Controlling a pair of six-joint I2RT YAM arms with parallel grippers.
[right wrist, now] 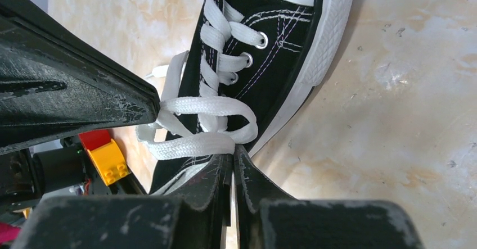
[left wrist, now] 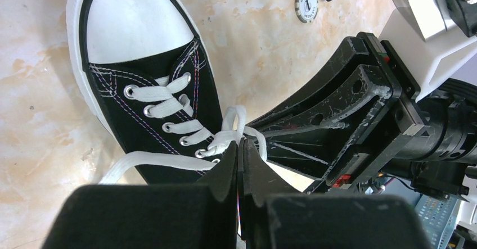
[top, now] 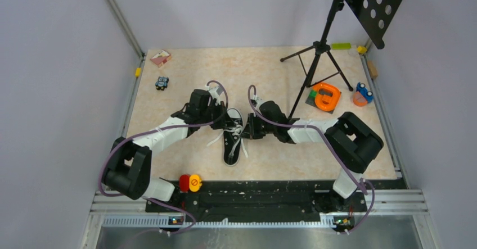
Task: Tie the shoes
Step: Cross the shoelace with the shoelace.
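Far-left corner of the worktop (top: 270, 69): box (top: 161, 58) with a toy car (top: 162, 82) just nearer. Both are well apart from the work and not in play. There's a red/yellow block (top: 190, 182) at the near edge, left of centre.

Left claw (left wrist: 241, 148) comes in from the left, low over the shoe (top: 232, 145). Fingers are together, clamped on a lace (left wrist: 169, 159) right at the tips. One strand trails off slack toward the shoe's left side.

Shoe sits sole down mid-worktop, a bit toward the near edge, long axis running far to near. Both arms converge on it, so each claw gets one side of the lacing.

Right claw (right wrist: 232, 156) comes in from the right, fingers also closed, pinching the lace where a flat loop (right wrist: 202, 105) folds back on itself. The other end of that loop runs into the left claw's tip. The two claws sit just beside each other over the top eyelets, tip to tip.

My read: they're mid-knot, each holding one end so the loop keeps its shape. The eyelets are laced, but I see no finished bow. The next move needs opposing pulls without either pinch slipping. Risks: flat lace sliding out of the tips, or the shoe dragging since nothing pins it.

Far-right side: stand (top: 318, 63), orange part (top: 326, 96) and a toy (top: 363, 94) by the right edge, all well clear.
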